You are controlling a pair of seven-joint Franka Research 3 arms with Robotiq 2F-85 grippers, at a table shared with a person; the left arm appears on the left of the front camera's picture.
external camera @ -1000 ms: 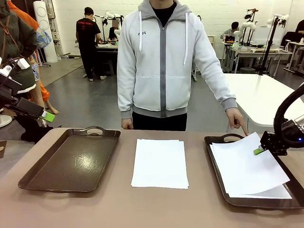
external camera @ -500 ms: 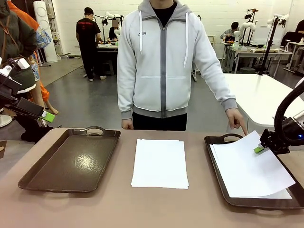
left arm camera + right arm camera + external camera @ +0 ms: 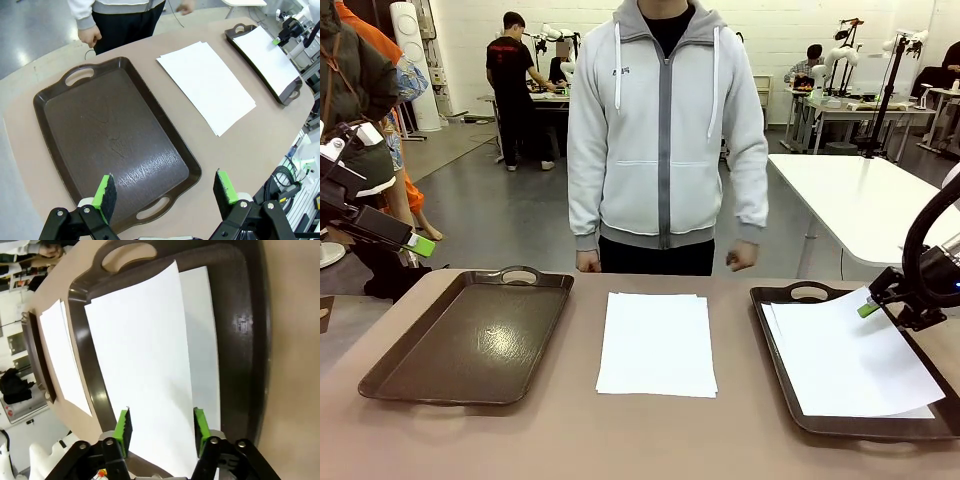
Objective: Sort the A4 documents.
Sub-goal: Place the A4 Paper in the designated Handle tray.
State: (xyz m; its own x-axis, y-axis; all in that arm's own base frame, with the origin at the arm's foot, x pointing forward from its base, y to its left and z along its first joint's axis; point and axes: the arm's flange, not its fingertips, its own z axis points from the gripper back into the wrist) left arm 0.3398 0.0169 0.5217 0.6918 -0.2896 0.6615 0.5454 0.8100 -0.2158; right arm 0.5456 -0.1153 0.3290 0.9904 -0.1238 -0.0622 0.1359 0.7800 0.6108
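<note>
Brown table (image 3: 570,440) fills the near side. On it, from the robot's left to its right, lie a bare left tray (image 3: 470,340), a loose stack of A4 documents (image 3: 656,343) directly on the table in the middle, and a right tray (image 3: 870,428) that already carries a few sheets. The top sheet (image 3: 850,355) there lies askew. I judge the paper to be very light, floppy and slippery on its neighbours, and because it lies flat it gives little to pinch. A corner or a short edge is the best place to take hold, one sheet at a time. The left end effector (image 3: 165,187) hangs over the near end of the left tray, fingers wide apart and holding nothing. The right end effector (image 3: 868,308) is at the far right corner of the top sheet. The front view shows it from the side, so its gap is hard to read there. The right wrist view shows the fingers apart, the paper under them and a second sheet beneath. Beyond the far edge stands a person (image 3: 665,130), both hands low, with workbenches farther behind.
</note>
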